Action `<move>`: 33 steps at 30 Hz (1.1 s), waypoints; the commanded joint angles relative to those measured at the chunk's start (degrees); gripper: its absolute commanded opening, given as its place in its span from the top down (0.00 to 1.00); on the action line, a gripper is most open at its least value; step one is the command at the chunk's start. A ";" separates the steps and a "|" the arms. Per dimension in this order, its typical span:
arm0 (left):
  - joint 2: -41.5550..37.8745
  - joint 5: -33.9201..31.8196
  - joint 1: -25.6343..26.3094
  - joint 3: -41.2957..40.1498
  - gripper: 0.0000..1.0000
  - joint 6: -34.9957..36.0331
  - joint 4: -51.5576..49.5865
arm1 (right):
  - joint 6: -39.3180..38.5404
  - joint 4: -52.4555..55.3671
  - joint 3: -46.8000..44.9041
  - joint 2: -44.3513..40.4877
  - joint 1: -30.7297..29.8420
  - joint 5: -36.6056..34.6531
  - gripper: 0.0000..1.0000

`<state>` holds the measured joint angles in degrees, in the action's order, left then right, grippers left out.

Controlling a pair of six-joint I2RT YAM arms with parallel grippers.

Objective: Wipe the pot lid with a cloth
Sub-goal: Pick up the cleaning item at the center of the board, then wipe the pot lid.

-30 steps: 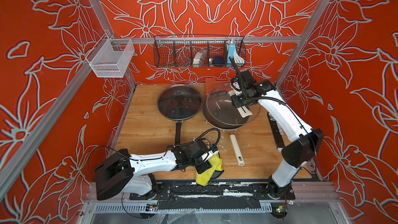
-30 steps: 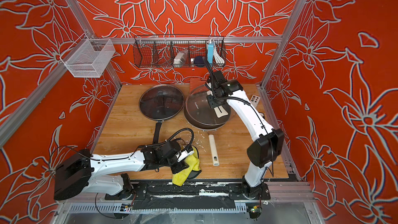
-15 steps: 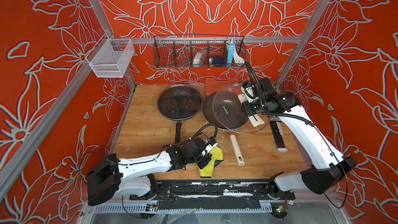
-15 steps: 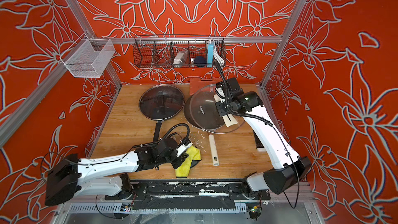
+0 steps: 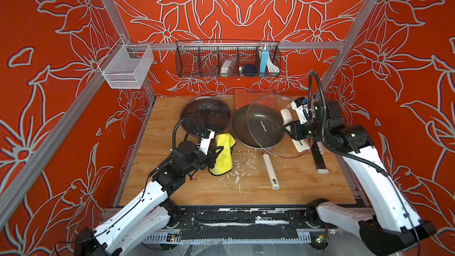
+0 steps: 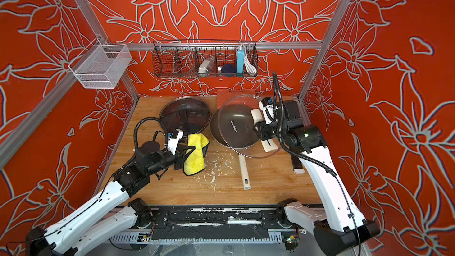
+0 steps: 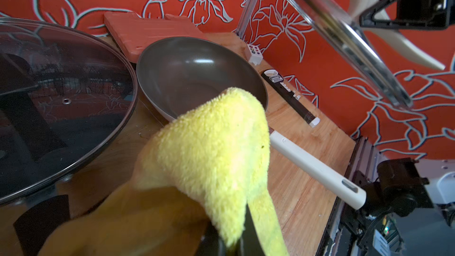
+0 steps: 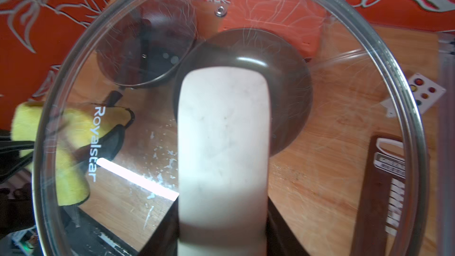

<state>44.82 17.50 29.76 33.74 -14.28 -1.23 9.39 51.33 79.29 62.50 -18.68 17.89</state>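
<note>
My right gripper is shut on the cream handle of the clear glass pot lid. The lid hangs tilted above the grey pan. The wrist view of that gripper looks through the glass, black fingers on either side of the handle. The yellow cloth droops in folds from my left gripper, which is shut on it left of the pan. Lid rim and cloth are apart.
A second glass lid covers a black pan at the back left. The grey pan's white handle points toward the front. An orange board lies at the back, a dark bar tool at the right. White flecks mark the wood.
The left gripper carried the cloth from the front edge toward the pan. The right arm raised the lid off the pan, to the right, tilting it.
</note>
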 commanded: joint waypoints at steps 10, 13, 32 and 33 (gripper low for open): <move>7.64 25.22 -3.67 8.96 1.00 -16.46 24.20 | 11.22 -38.07 -11.83 -8.61 0.40 25.00 1.00; 8.39 26.64 -3.70 9.77 1.00 -18.73 28.31 | 12.30 -40.60 -13.37 -9.21 0.31 26.12 1.00; 20.59 29.70 -3.83 20.62 1.00 -25.36 43.81 | 15.15 -42.82 -15.83 -11.05 -2.06 31.42 1.00; 21.14 29.83 -3.92 21.35 1.00 -25.44 44.05 | 15.45 -42.92 -15.83 -11.19 -2.27 31.86 1.00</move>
<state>65.45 46.48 26.17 52.05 -39.03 36.64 24.99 20.47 61.80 54.65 -19.94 44.23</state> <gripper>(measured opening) 0.055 0.449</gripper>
